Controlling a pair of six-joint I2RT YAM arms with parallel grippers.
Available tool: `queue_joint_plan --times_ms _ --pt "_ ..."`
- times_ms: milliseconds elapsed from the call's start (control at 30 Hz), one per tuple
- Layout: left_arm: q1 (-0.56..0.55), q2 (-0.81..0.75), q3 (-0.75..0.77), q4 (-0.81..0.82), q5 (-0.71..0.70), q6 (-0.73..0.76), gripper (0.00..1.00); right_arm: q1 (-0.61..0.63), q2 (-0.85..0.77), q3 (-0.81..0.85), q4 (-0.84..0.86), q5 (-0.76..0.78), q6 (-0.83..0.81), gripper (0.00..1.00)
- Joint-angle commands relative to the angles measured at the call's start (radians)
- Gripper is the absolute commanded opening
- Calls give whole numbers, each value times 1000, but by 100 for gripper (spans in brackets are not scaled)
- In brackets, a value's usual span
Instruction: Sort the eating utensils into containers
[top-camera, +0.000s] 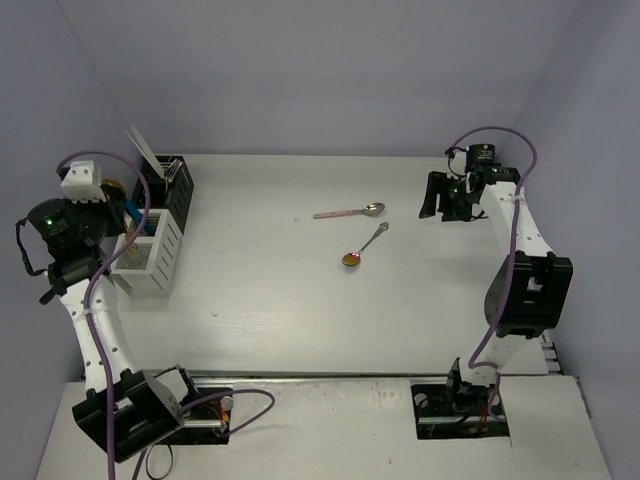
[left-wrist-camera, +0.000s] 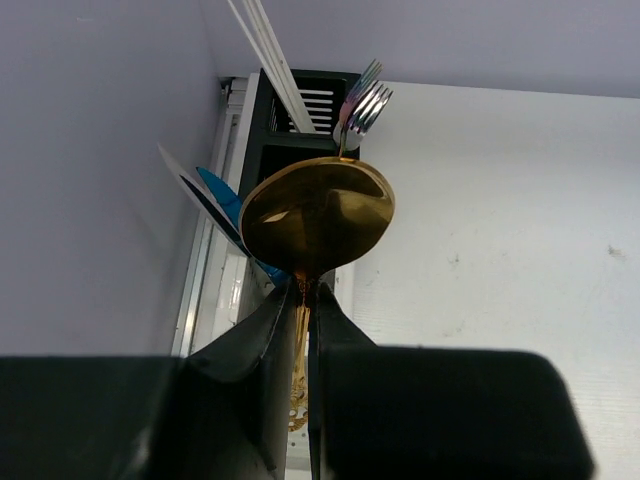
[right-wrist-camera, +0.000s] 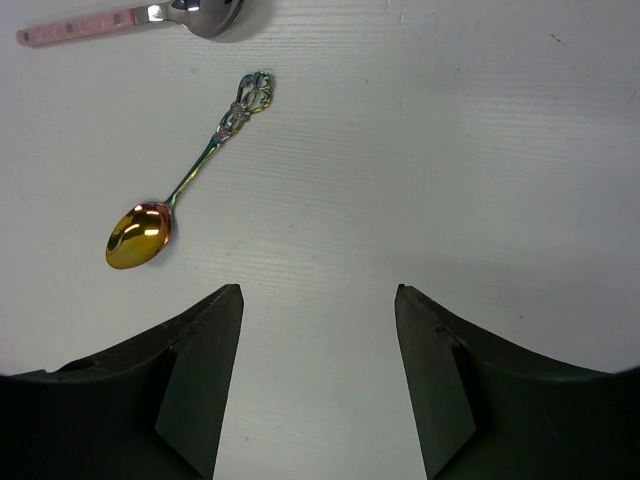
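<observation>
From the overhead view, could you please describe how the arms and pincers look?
The left arm and right arm have white links, black joint housings and black bases. A purple cable loops along each. A small green light glows on the left. The left pincer and right pincer have dark, wedge-shaped fingers.

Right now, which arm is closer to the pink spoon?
Right. The right end effector is open, a short way right of the pink spoon; the left end effector is far left by the caddies, gripping a gold spoon.
</observation>
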Motion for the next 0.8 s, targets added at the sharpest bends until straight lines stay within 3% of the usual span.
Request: queue_joint_plan --times_ms 0,433,767 --pt "2 -17 -17 246 -7 41 0 1 10 20 15 -21 -13 59" --pt "4 27 -123 315 -119 84 0 19 84 105 -33 -10 -13 59" --pt "6 73 -204 374 -102 83 0 50 96 124 -66 49 -46 70"
